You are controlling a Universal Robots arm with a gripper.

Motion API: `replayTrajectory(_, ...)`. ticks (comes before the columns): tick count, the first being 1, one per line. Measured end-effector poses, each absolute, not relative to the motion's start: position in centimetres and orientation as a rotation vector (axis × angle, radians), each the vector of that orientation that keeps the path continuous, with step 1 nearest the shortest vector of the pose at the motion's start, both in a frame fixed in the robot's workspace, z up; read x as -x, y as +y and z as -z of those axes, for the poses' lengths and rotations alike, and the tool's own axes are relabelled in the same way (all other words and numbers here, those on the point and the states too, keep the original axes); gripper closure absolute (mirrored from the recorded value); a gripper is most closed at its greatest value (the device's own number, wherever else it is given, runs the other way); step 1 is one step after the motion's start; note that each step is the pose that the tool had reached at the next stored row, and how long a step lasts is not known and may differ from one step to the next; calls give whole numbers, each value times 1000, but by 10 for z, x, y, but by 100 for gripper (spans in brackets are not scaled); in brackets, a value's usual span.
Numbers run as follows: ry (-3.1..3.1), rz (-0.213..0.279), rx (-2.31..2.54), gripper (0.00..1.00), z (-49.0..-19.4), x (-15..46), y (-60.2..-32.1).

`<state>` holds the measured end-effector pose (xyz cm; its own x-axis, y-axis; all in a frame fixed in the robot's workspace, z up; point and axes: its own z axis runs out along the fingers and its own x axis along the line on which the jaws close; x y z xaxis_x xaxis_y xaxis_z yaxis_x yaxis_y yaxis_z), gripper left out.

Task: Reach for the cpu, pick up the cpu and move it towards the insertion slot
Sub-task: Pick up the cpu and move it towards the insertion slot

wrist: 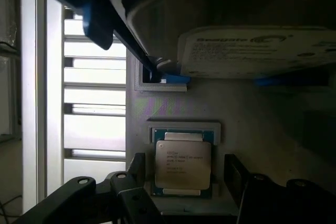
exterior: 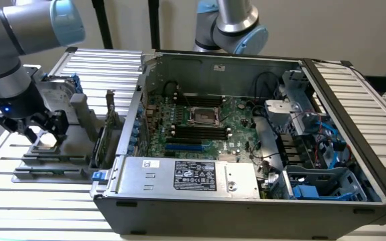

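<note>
The cpu (wrist: 182,165) lies flat in its grey holder (wrist: 247,129), centred between the spread, unclosed jaws of the gripper (exterior: 44,134). Best to close squarely on opposite edges. A Seagate hard drive (wrist: 252,51) sits just beyond it, and the insertion slot (exterior: 203,115) is well apart.

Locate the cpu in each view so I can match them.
Exterior view: cpu on the grey fixture at the exterior view's left, outside the computer case.
Wrist view: cpu seated in the fixture's recess.
Shared landmark: the open end effector, its fingers flanking the cpu in both.
</note>
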<state>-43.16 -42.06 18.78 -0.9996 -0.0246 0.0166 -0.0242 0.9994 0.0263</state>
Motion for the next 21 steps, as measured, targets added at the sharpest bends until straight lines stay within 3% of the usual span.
replayTrajectory(15,-3124,41,-38,29,-185,432,-420)
replayTrajectory(17,-3124,40,-38,31,-185,432,-420)
replayTrajectory(19,-3124,40,-38,44,-185,432,-420)
replayTrajectory(21,-3124,39,-38,45,-185,432,-420)
